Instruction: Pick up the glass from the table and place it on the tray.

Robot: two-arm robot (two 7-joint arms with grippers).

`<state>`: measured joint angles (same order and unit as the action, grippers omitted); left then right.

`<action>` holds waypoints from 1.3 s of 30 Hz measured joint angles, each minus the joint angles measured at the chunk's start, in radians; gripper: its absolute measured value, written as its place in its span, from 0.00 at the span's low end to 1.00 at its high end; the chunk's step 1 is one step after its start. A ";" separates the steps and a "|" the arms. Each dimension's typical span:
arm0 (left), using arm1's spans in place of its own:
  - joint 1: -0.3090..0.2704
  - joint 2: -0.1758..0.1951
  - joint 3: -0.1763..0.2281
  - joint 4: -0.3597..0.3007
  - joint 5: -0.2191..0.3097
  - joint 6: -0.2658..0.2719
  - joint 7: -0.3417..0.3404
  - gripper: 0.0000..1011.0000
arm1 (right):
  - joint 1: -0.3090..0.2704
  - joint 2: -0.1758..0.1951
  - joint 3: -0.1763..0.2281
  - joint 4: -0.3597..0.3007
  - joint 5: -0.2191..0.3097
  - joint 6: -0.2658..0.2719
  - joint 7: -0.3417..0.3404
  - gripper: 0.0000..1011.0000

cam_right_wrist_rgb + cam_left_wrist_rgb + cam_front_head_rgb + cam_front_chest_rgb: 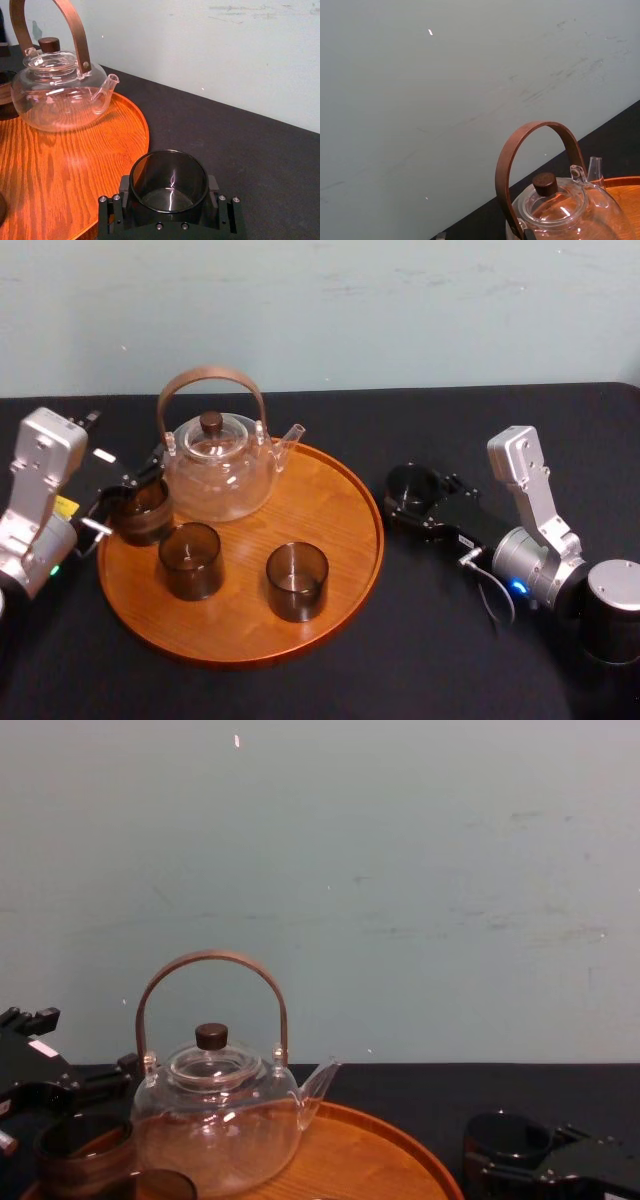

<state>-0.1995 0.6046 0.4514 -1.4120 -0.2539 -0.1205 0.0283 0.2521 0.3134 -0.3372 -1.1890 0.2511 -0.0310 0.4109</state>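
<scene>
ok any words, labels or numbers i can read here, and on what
No text is readable.
Yellow sticker on the left arm: too small to read.
White label beside it: too blurred to read.
Teapot, tray: no markings visible.

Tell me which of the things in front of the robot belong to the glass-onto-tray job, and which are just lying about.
Job:
- glass on the table, gripped by the right end effector
- tray
- second glass at the tray's left rim, at the left end effector

Lying about, on the tray:
- teapot
- near-left glass
- near-right glass
</scene>
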 joint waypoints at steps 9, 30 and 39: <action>0.000 0.000 0.000 0.000 0.000 0.000 0.000 0.99 | -0.005 0.002 0.006 -0.011 0.005 0.000 0.000 0.89; 0.000 0.000 0.000 0.000 0.000 0.000 0.000 0.99 | -0.041 0.025 -0.020 -0.181 0.016 -0.001 0.024 0.89; 0.000 0.000 0.000 0.000 0.000 0.000 0.000 0.99 | 0.000 -0.001 -0.068 -0.135 0.001 -0.007 0.041 0.89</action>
<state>-0.1995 0.6047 0.4514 -1.4120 -0.2539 -0.1205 0.0283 0.2525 0.3121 -0.4055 -1.3245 0.2523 -0.0380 0.4522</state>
